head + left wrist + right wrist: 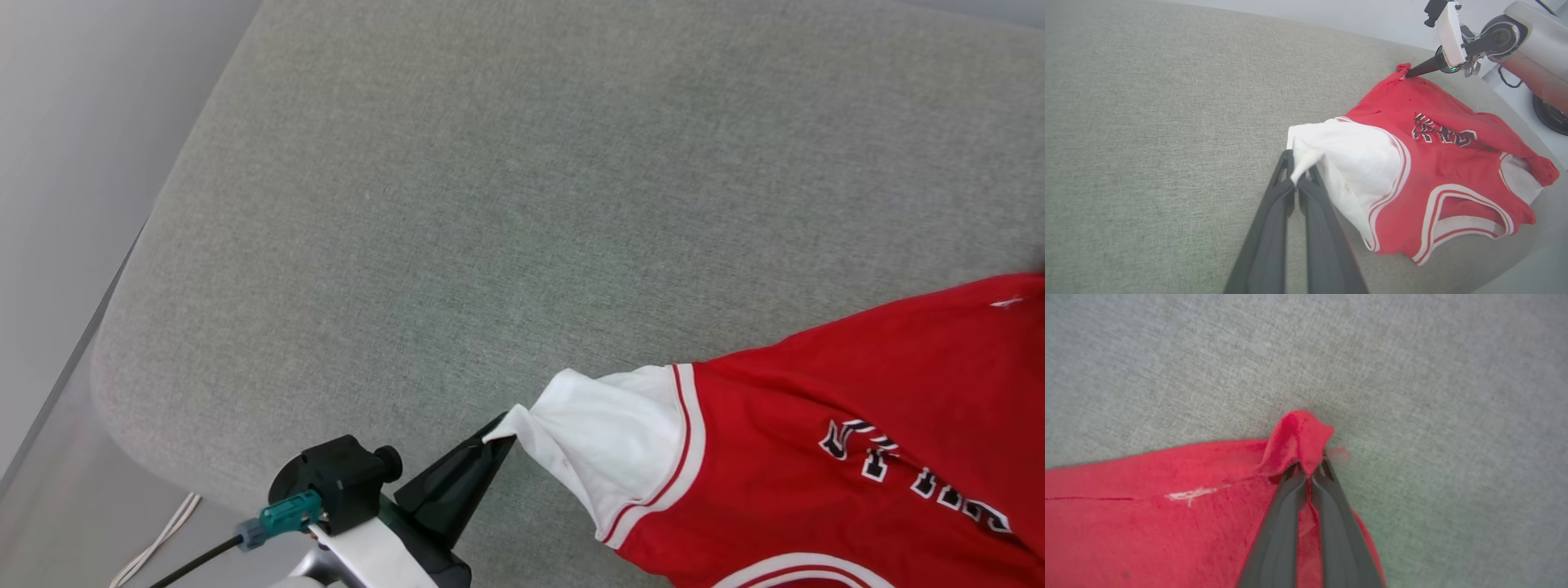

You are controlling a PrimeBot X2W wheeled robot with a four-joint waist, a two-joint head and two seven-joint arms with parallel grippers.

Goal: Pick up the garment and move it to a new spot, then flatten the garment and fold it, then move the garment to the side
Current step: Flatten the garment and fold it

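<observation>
Garment (pixel 816 384) lies rumpled by cushion's (pixel 490 204) near edge, right of its rounded corner. Left gripper (pixel 496 439) pinches white sleeve (pixel 1347 163) tip. Right gripper (pixel 1308 473) pinches red corner (pixel 1300 433), probably hem (blurred). Opposite grips likely meant for stretching cloth flat.

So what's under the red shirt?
The grey cushion shows around the shirt, so the shirt lies on it. Anything else beneath the cloth is covered.
</observation>
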